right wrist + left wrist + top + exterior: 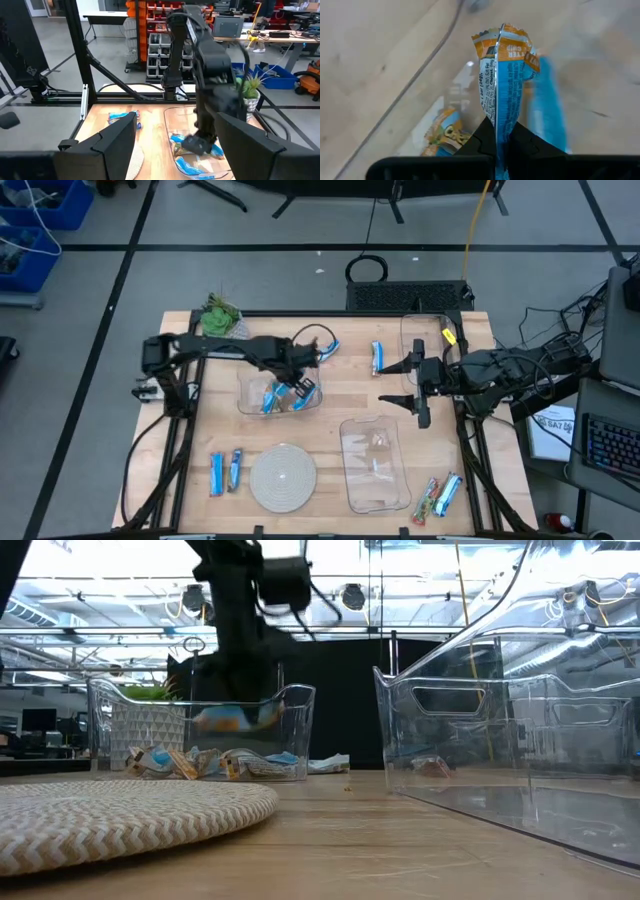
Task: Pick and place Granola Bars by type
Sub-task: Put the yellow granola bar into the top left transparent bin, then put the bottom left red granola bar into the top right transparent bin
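Note:
My left gripper (290, 372) hangs over the clear bin (248, 402) at the table's middle left, shut on a blue granola bar with an orange end (502, 75). The bar also shows in the low view (235, 718). Several blue bars (270, 398) lie on the bin's floor. My right gripper (386, 385) is open and empty at the middle right, near a lone blue bar (377, 358) lying flat on the table. Two blue bars (226, 471) lie at the near left. A blue and a multicoloured bar (440, 496) lie at the near right. My left gripper pinches the middle of the blue bar (498, 131) between its two fingers (481, 142). The fingers point down into the bin from above. The bar's orange crimped end (502, 40) sticks out below the fingers, inside the bin's walls and clear of the bars on the floor.
A second clear bin (352, 480) stands at the near middle right. A round woven plate (283, 477) lies left of it. Another blue bar (329, 349) lies just beyond the left bin. A clear bin (408, 340) and a small plant (220, 315) stand at the far edge.

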